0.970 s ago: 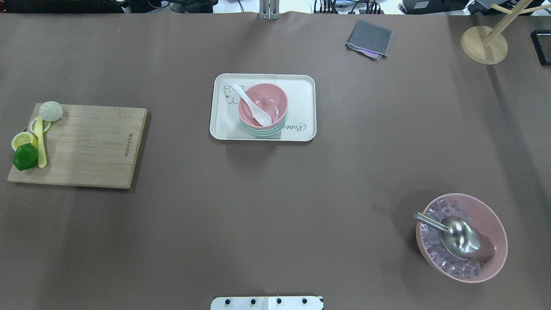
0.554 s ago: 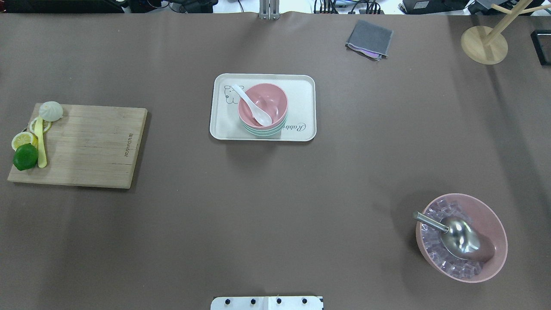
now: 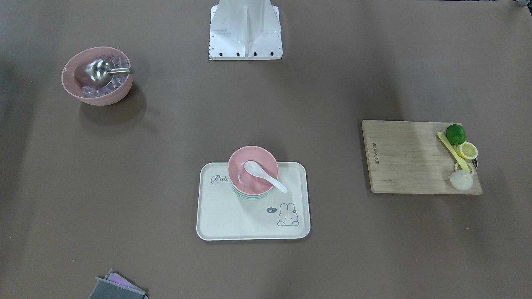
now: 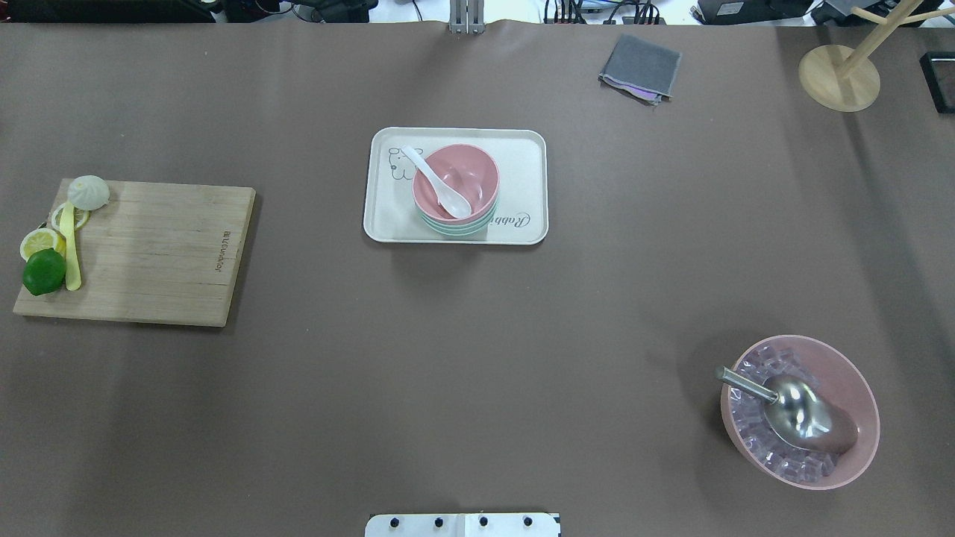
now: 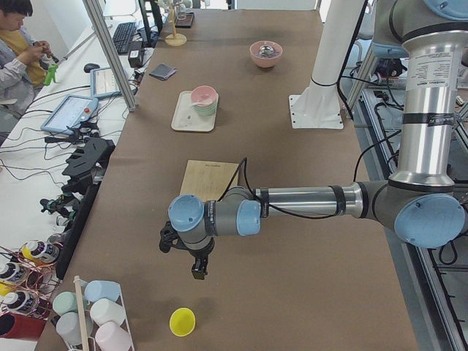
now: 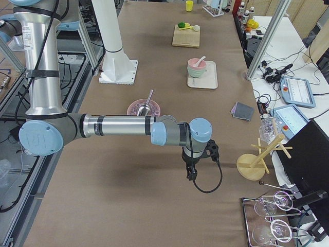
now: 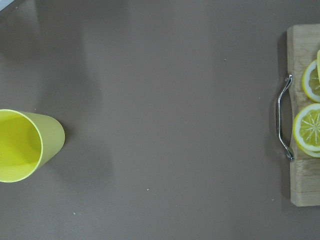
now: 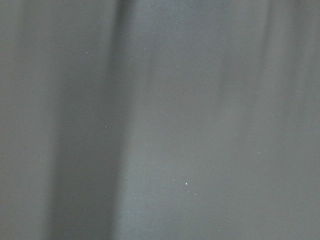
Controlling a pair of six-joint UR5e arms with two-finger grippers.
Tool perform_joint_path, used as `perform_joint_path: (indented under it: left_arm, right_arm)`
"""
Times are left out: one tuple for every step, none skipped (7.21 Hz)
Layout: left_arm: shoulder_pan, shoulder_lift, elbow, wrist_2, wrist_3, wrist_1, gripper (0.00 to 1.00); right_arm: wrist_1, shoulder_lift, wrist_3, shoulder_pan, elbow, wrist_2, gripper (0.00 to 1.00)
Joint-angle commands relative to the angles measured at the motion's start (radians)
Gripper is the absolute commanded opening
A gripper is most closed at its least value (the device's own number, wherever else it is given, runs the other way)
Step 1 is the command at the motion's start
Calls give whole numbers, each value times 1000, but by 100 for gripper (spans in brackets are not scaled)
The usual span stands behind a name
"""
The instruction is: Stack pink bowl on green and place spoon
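Note:
The pink bowl (image 4: 470,173) sits stacked on the green bowl (image 4: 455,228) on a cream rabbit tray (image 4: 526,179) at the table's middle back. A white spoon (image 4: 436,183) lies in the pink bowl, its handle over the rim toward the rabbit print. The stack also shows in the front-facing view (image 3: 242,176). My left gripper (image 5: 197,273) hangs over bare table at the far left end, near a yellow cup. My right gripper (image 6: 191,176) hangs over bare table at the far right end. Both show only in side views, so I cannot tell whether they are open or shut.
A wooden cutting board (image 4: 157,253) with lime, lemon slices and a bun is at the left. A pink bowl of ice with a metal scoop (image 4: 798,410) is front right. A grey cloth (image 4: 642,67) and wooden stand (image 4: 839,78) are at the back right. A yellow cup (image 7: 22,145) lies below the left wrist.

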Motion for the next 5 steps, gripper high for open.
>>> perform_joint_path:
  left_arm:
    - [0, -1, 1, 2, -2, 0, 98]
    - [0, 0, -3, 0, -2, 0, 98]
    - [0, 0, -8, -3, -5, 0, 98]
    - [0, 0, -8, -1, -5, 0, 98]
    - [0, 0, -10, 0, -7, 0, 98]
  right_arm:
    - [1, -2, -1, 0, -1, 0, 100]
    - [0, -2, -4, 0, -1, -5, 100]
    - [0, -3, -6, 0, -1, -14, 100]
    - [1, -8, -9, 0, 0, -15, 100]
    - [1, -9, -9, 0, 0, -20, 100]
